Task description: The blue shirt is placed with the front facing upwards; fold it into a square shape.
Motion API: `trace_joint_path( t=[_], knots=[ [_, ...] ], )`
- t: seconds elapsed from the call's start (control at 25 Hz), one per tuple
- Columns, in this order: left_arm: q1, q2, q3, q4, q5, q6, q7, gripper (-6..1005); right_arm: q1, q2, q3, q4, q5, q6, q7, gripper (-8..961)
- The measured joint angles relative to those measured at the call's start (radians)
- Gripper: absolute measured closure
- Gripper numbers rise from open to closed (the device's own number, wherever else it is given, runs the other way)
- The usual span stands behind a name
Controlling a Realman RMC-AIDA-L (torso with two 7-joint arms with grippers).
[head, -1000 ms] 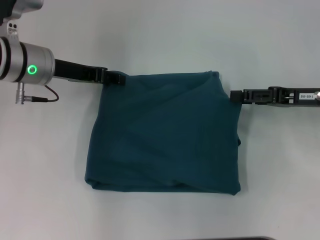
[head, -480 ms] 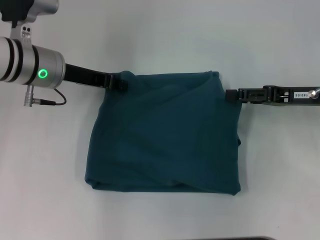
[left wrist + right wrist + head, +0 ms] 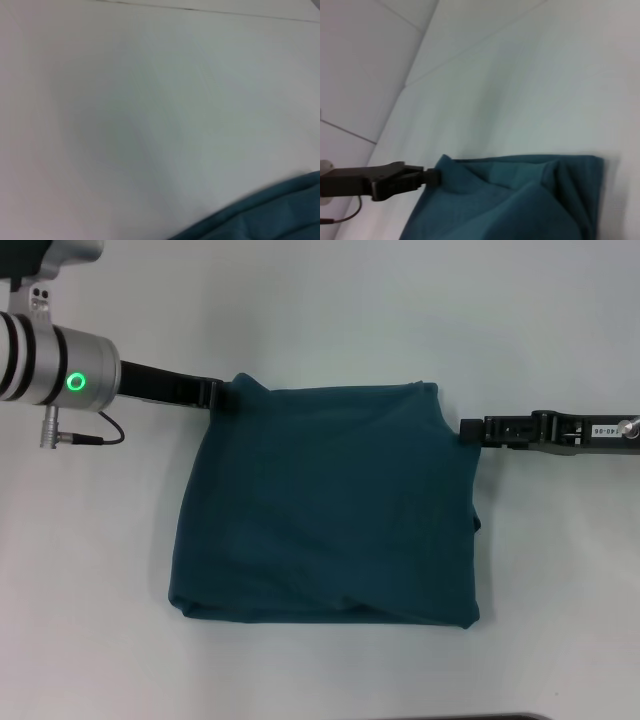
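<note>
Now blue shirt (image 3: 330, 510) folded on worktop (image 3: 320, 310); my left fingers (image 3: 228, 398) pinch far-left corner, right fingers (image 3: 466, 431) touch right edge, grip unclear.

small label on right arm (image 3: 600, 430), characters unreadable

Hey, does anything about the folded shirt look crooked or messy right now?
Slightly. The blue shirt is roughly square, but its far left corner is bunched up at the left pincer, and a small flap pokes out along its right edge, below the right pincer.
</note>
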Motion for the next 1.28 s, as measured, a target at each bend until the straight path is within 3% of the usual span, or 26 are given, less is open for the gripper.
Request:
trace_joint_path(
  t=[0.12, 0.6, 1.16, 1.28],
  knots=[
    [0.002, 0.003, -0.007, 0.0, 0.001, 0.0, 0.0, 975, 0.003, 0.001, -0.012, 0.003, 0.0, 0.012, 0.017, 288],
    [0.003, 0.011, -0.006, 0.0, 0.002, 0.004, 0.006, 973, 0.043, 0.008, -0.016, 0.053, 0.008, 0.043, 0.032, 298],
    [0.0, 0.015, -0.004, -0.001, 0.002, -0.002, 0.008, 971, 0.064, 0.01, -0.015, 0.069, 0.022, 0.043, 0.057, 379],
    [0.0, 0.016, 0.0, -0.001, 0.002, -0.003, 0.008, 970, 0.058, 0.011, -0.014, 0.062, 0.027, 0.06, 0.057, 511]
  ],
)
